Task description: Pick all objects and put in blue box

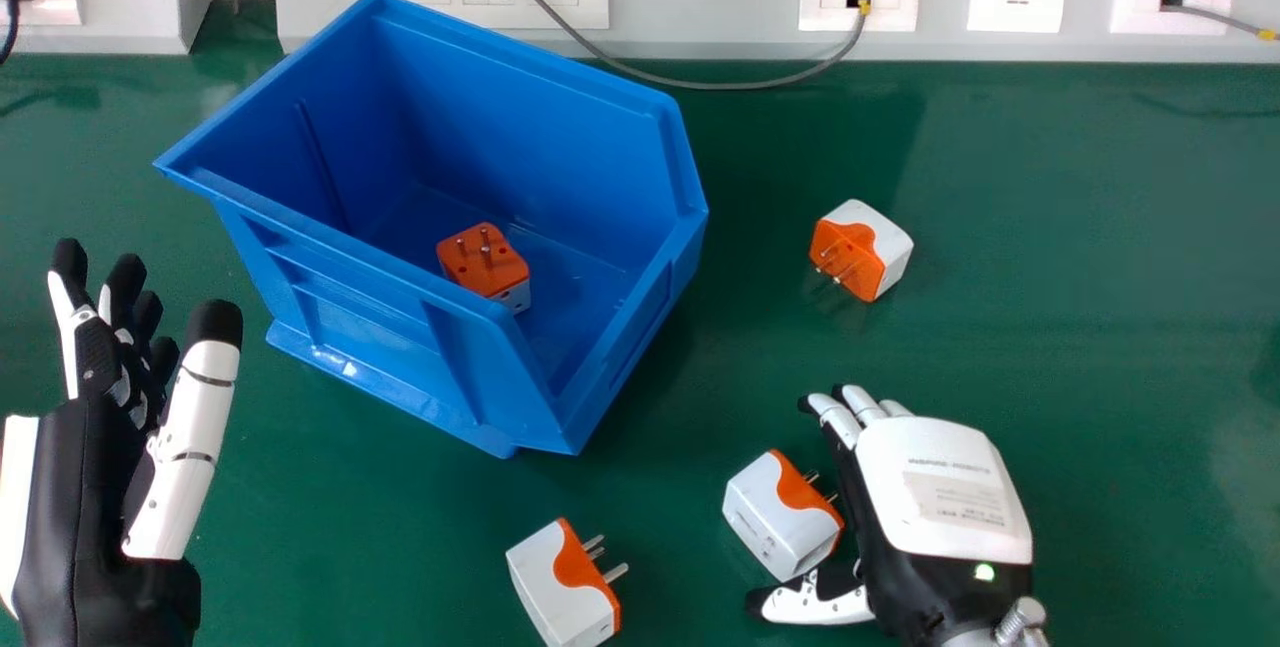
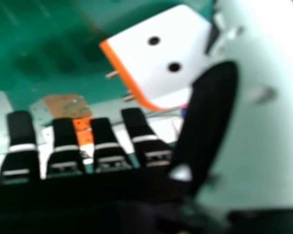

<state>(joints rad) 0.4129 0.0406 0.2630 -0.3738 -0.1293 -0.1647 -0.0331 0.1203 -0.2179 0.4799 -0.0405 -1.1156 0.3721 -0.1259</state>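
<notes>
While spreading the right hand point(image 1: 940, 487) open over the bench point(image 1: 1120, 407), bracketing the nearest adapter point(image 1: 780, 519) between thumb and fingers, presumably for pinching its body; resting the left hand point(image 1: 75, 517) idle beside the blue box point(image 1: 400, 347).

No readable text, fine print point(image 1: 948, 465) and a pale label point(image 1: 955, 498) on the right hand point(image 1: 900, 512), too small to read

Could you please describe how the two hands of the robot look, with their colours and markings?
The left hand has a black body, a white thumb and black fingertips. The right hand is black and white, with a rounded white back cover, a pale printed label and a small green light near silver metal parts.
</notes>
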